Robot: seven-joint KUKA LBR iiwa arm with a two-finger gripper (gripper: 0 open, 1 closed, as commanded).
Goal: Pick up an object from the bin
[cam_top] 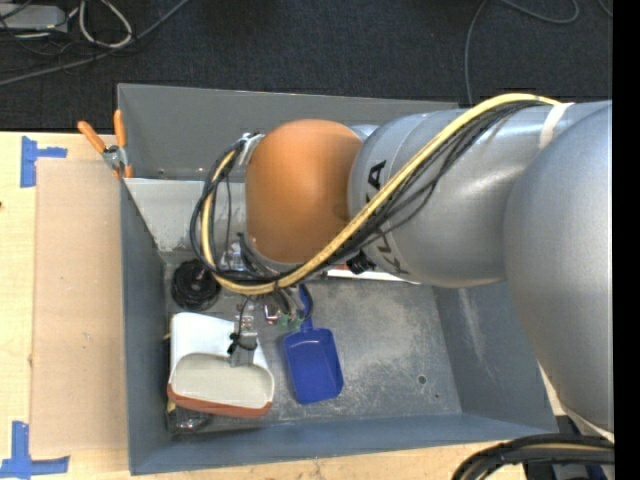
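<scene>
My gripper [241, 349] reaches down from under the orange cover into the bin's front left part. Its tip is at the upper edge of a white oblong thing with a brown base [220, 388], which lies by the front wall. A white flat block [193, 332] lies just left of the gripper, partly under that oblong thing. A blue scoop [313, 365] lies just right of the gripper, its handle pointing up under the wrist. A black round thing [192, 285] sits behind the white block.
The arm and its orange cover with cables hang over the bin's middle and hide the back part. A red and white strip [352, 267] peeks out under the arm. The bin's right floor is bare grey metal.
</scene>
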